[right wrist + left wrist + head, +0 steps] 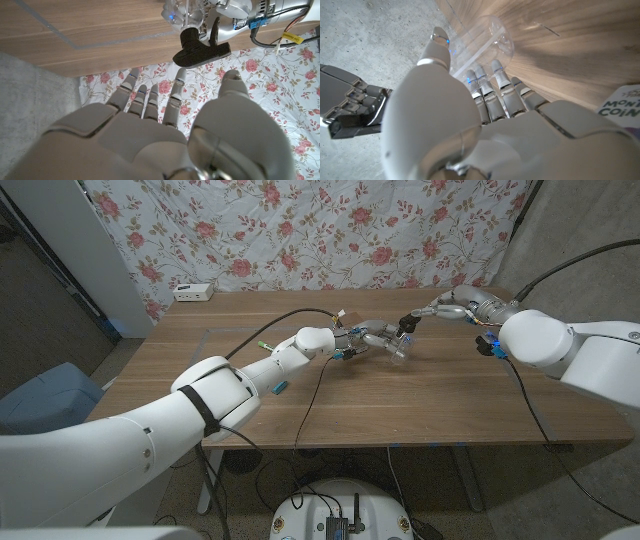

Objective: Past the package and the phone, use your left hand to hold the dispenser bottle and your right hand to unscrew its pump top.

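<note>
My left hand (372,337) grips a clear dispenser bottle (399,351) near the table's middle, past my forearm. In the left wrist view the fingers (492,87) wrap the see-through bottle (482,42). Its black pump top (405,324) points toward my right hand (450,302), which hovers just beyond it with fingers spread. The right wrist view has the black pump top (200,47) past my right fingertips (150,102), apart from them, with the bottle's neck (182,12) and my left hand (240,15) behind it.
A printed package (624,106) lies on the wooden table (460,395) beside my left hand. A small teal object (281,387) lies under my left forearm. A white box (193,291) sits at the back left corner. A floral cloth (320,230) hangs behind.
</note>
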